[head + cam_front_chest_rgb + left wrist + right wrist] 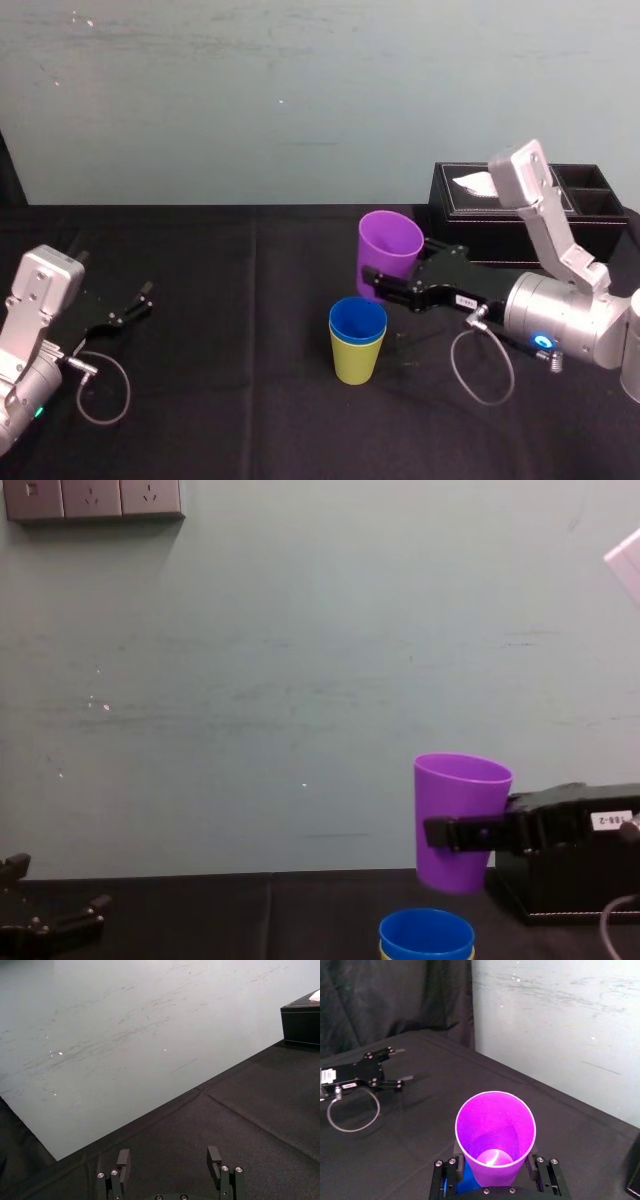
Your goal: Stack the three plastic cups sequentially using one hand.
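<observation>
My right gripper (385,275) is shut on the purple cup (390,245), one finger on each side of its wall, and holds it upright above the table. In the right wrist view the purple cup (495,1130) stands between the two fingers (460,1165), its open mouth facing up. The blue cup (358,322) sits nested inside the yellow-green cup (356,364) on the black cloth, just in front and to the left of the held cup. From the chest, the purple cup (460,815) hangs above and slightly right of the blue cup (427,935). My left gripper (135,305) rests open at the far left.
A black tissue box (520,215) stands at the back right, right behind the right gripper. A pale wall runs along the table's far edge. The black cloth (230,330) between the cups and the left gripper is bare.
</observation>
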